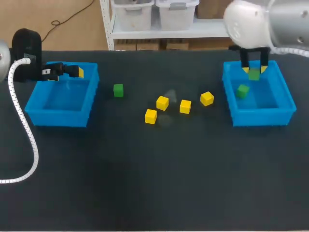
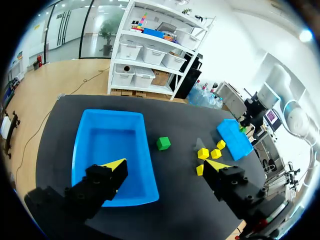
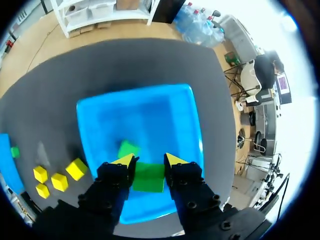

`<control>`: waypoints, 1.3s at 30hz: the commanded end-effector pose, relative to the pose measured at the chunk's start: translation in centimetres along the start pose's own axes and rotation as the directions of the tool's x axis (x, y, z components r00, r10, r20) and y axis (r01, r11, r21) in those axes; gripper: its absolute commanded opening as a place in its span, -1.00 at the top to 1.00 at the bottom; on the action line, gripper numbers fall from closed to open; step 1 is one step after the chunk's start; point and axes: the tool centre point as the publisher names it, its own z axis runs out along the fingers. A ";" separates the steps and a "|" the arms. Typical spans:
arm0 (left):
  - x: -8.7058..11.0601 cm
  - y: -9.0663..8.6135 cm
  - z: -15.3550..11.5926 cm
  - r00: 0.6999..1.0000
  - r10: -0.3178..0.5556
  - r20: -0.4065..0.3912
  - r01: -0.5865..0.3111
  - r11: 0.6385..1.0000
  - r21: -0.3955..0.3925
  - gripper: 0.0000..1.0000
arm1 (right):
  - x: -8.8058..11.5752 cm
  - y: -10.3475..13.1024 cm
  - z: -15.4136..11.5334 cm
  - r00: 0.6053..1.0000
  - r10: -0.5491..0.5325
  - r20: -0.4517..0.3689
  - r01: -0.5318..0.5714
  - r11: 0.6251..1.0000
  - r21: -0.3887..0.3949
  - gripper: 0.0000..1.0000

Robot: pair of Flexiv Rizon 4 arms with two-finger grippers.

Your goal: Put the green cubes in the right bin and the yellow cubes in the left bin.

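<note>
While the right gripper (image 3: 149, 161) pinched a matte green cube (image 3: 148, 177) over the blue plastic right bin (image 3: 150, 115) holding a second green cube (image 1: 243, 90), the left gripper (image 2: 165, 165) hung spread empty above the left bin (image 2: 110, 140); four yellow cubes (image 1: 162, 102) and a third green cube (image 1: 118, 90) sat between

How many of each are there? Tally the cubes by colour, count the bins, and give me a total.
Green cubes: 3
Yellow cubes: 4
Bins: 2
Total: 9
</note>
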 end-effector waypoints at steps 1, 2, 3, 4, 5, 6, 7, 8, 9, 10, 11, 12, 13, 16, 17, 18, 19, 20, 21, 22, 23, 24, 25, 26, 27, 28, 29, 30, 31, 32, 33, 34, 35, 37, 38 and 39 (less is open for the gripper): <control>0.2 0.3 0.0 1.000 0.003 0.008 -0.003 1.000 0.016 -1.00 | 2.2 -0.5 -0.7 0.853 -0.021 0.522 0.039 0.999 -0.024 -1.00; 0.2 0.3 0.0 1.000 0.003 0.008 -0.003 1.000 0.016 -1.00 | 2.2 -0.1 -1.1 0.847 -0.029 0.532 0.052 0.998 -0.029 -1.00; 0.2 0.3 0.0 1.000 0.003 0.008 -0.003 1.000 0.016 -1.00 | 2.1 0.4 -1.5 0.842 -0.038 0.539 0.067 0.997 -0.034 -1.00; 0.2 0.3 0.0 1.000 0.003 0.008 -0.003 1.000 0.016 -1.00 | 2.0 1.0 -2.0 0.836 -0.048 0.546 0.086 0.995 -0.044 -1.00; 0.2 0.3 0.0 1.000 0.003 0.008 -0.003 1.000 0.016 -1.00 | 1.8 1.7 -2.7 0.828 -0.064 0.558 0.110 0.993 -0.050 -1.00; 0.2 0.3 0.0 1.000 0.003 0.008 -0.003 1.000 0.016 -1.00 | 1.6 2.7 -3.4 0.815 -0.080 0.574 0.135 0.989 -0.055 -1.00; 0.2 0.3 0.0 1.000 0.003 0.008 -0.003 1.000 0.016 -1.00 | 1.5 3.7 -4.3 0.804 -0.091 0.587 0.163 0.984 -0.070 -1.00; 0.2 0.3 0.0 1.000 0.003 0.008 -0.003 1.000 0.016 -1.00 | 1.5 5.0 -5.1 0.792 -0.102 0.601 0.190 0.978 -0.084 -1.00; 0.2 0.3 0.0 1.000 0.003 0.008 -0.003 1.000 0.016 -1.00 | 1.5 6.5 -6.0 0.775 -0.128 0.619 0.231 0.969 -0.089 -1.00; 0.2 0.3 0.0 1.000 0.003 0.008 -0.003 1.000 0.016 -1.00 | 1.6 8.3 -6.9 0.752 -0.158 0.640 0.276 0.957 -0.088 -1.00; 0.2 0.3 0.0 1.000 0.003 0.008 -0.003 1.000 0.016 -1.00 | 1.8 10.1 -7.7 0.733 -0.179 0.656 0.316 0.944 -0.097 -1.00; 0.2 0.3 0.0 1.000 0.003 0.008 -0.003 1.000 0.016 -1.00 | 2.1 12.0 -8.4 0.704 -0.209 0.679 0.370 0.924 -0.100 -1.00; 0.2 0.3 0.0 1.000 0.003 0.008 -0.003 1.000 0.016 -1.00 | 2.4 14.0 -9.0 0.669 -0.241 0.703 0.420 0.903 -0.090 -1.00; 0.2 0.3 0.0 1.000 0.003 0.008 -0.003 1.000 0.016 -1.00 | 3.2 19.7 -9.4 0.604 -0.326 0.728 0.546 0.834 -0.080 -1.00; 0.2 0.3 0.0 1.000 0.003 0.008 -0.003 1.000 0.016 -1.00 | 3.2 20.6 -9.3 0.599 -0.340 0.724 0.561 0.824 -0.077 -1.00; 0.2 0.3 0.0 1.000 0.003 0.008 -0.003 1.000 0.016 -1.00 | 3.2 22.0 -9.1 0.607 -0.356 0.711 0.581 0.809 -0.090 -1.00; 0.2 0.3 0.0 1.000 0.003 0.008 -0.003 1.000 0.016 -1.00 | 3.2 23.6 -8.8 0.598 -0.375 0.709 0.610 0.786 -0.098 -1.00; 0.2 0.3 0.0 1.000 0.003 0.008 -0.003 1.000 0.016 -1.00 | 3.0 24.6 -8.6 0.600 -0.379 0.704 0.618 0.779 -0.108 -1.00; 0.2 0.3 0.0 1.000 0.003 0.008 -0.003 1.000 0.016 -1.00 | 2.8 25.5 -8.3 0.609 -0.386 0.692 0.617 0.779 -0.108 -1.00; 0.2 0.3 0.0 1.000 0.003 0.008 -0.003 1.000 0.016 -1.00 | 2.6 26.3 -8.1 0.623 -0.377 0.685 0.613 0.779 -0.130 -1.00; 0.2 0.3 0.0 1.000 0.003 0.008 -0.003 1.000 0.016 -1.00 | 2.3 26.9 -7.9 0.646 -0.361 0.673 0.598 0.787 -0.151 -1.00; 0.2 0.3 0.0 1.000 0.003 0.008 -0.003 1.000 0.016 -1.00 | 2.0 27.5 -7.8 0.670 -0.345 0.657 0.580 0.795 -0.174 -1.00; 0.2 0.3 0.0 1.000 0.003 0.008 -0.003 1.000 0.016 -1.00 | 1.8 28.1 -7.8 0.686 -0.327 0.650 0.567 0.800 -0.197 -1.00; 0.2 0.3 0.0 1.000 0.003 0.008 -0.003 1.000 0.016 -1.00 | 1.6 28.5 -7.8 0.694 -0.320 0.645 0.560 0.803 -0.204 -1.00; 0.2 0.3 0.0 1.000 0.003 0.008 -0.003 1.000 0.016 -1.00 | 1.4 29.3 -7.8 0.707 -0.307 0.637 0.543 0.813 -0.211 -1.00; 0.2 0.3 0.0 1.000 0.003 0.008 -0.003 1.000 0.016 -1.00 | 1.3 29.9 -7.9 0.718 -0.295 0.630 0.536 0.812 -0.231 -1.00; 0.2 0.3 0.0 1.000 0.003 0.008 -0.003 1.000 0.016 -1.00 | 1.3 30.3 -7.9 0.719 -0.294 0.629 0.535 0.812 -0.232 -1.00; 0.2 0.3 0.0 1.000 0.003 0.008 -0.003 1.000 0.016 -1.00 | 1.4 31.1 -7.8 0.728 -0.290 0.621 0.525 0.818 -0.233 -1.00; 0.2 0.3 0.0 1.000 0.003 0.008 -0.003 1.000 0.016 -1.00 | 1.5 31.7 -7.8 0.735 -0.286 0.615 0.523 0.817 -0.245 -1.00; 0.2 0.3 0.0 1.000 0.003 0.008 -0.003 1.000 0.016 -1.00 | 1.6 32.2 -7.8 0.738 -0.282 0.613 0.523 0.813 -0.256 -1.00; 0.2 0.3 0.0 1.000 0.003 0.008 -0.003 1.000 0.016 -1.00 | 1.8 32.7 -7.8 0.737 -0.284 0.613 0.525 0.812 -0.254 -1.00; 0.2 0.3 0.0 1.000 0.003 0.008 -0.003 1.000 0.016 -1.00 | 2.0 33.2 -7.8 0.738 -0.288 0.610 0.528 0.810 -0.256 -1.00; 0.2 0.3 0.0 1.000 0.003 0.008 -0.003 1.000 0.016 -1.00 | 2.2 33.8 -7.8 0.739 -0.289 0.609 0.532 0.805 -0.263 -1.00; 0.2 0.3 0.0 1.000 0.003 0.008 -0.003 1.000 0.016 -1.00 | 2.6 34.8 -7.7 0.740 -0.292 0.605 0.535 0.802 -0.267 -1.00; 0.2 0.3 0.0 1.000 0.003 0.008 -0.003 1.000 0.016 -1.00 | 2.7 35.2 -7.7 0.741 -0.291 0.605 0.536 0.800 -0.271 -1.00; 0.2 0.3 0.0 1.000 0.003 0.008 -0.003 1.000 0.016 -1.00 | 2.9 35.6 -7.7 0.741 -0.292 0.605 0.536 0.799 -0.271 -1.00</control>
